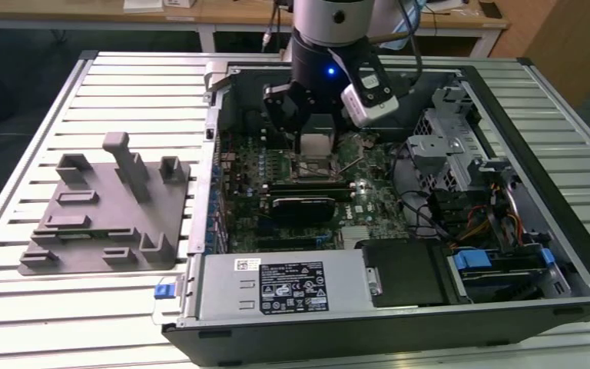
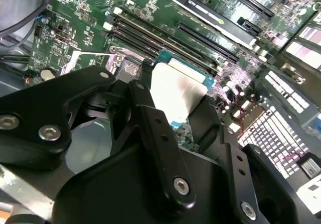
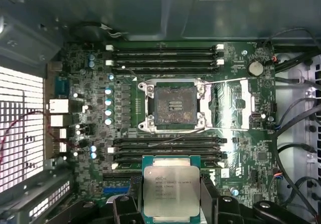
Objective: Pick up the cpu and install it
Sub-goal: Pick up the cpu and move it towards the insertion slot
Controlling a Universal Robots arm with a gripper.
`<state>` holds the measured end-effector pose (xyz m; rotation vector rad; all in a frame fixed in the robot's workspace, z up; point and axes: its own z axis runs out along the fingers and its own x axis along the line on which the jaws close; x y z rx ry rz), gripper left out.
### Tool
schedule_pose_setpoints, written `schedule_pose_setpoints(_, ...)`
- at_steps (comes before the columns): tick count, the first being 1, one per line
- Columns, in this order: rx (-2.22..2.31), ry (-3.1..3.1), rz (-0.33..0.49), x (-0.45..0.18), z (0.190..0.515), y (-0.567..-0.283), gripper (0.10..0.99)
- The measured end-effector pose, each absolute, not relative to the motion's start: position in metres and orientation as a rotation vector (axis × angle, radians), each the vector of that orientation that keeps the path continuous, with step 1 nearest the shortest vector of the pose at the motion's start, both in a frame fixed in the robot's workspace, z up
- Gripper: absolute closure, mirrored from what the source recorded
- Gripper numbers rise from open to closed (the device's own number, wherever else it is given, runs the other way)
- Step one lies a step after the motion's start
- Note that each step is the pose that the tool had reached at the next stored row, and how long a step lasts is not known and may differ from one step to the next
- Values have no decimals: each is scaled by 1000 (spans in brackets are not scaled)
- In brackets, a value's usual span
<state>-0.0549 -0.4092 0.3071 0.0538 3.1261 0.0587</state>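
The danger I see is the open socket [image 3: 175, 105] in the middle of the motherboard [image 3: 241, 148], between the memory slot banks. If the cpu [image 3: 171, 193] comes down tilted, turned or off-centre, it could bend the contacts or jam on the metal frame. The gripper [image 1: 316, 142] holds it by two opposite edges only, fingers [image 2: 150, 113] spread wide on it, so a knock against the case [image 1: 571, 254] could shift it. The chip hangs in the air above the board, close to the socket and apart from it. It is flat and square, with a dull silver lid, faint print and a thin green rim, and looks roughly level.
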Motion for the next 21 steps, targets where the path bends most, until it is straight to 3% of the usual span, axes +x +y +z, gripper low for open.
schedule_pose_setpoints(21, 54, 3129, 58, -47, 284, -393, 545)
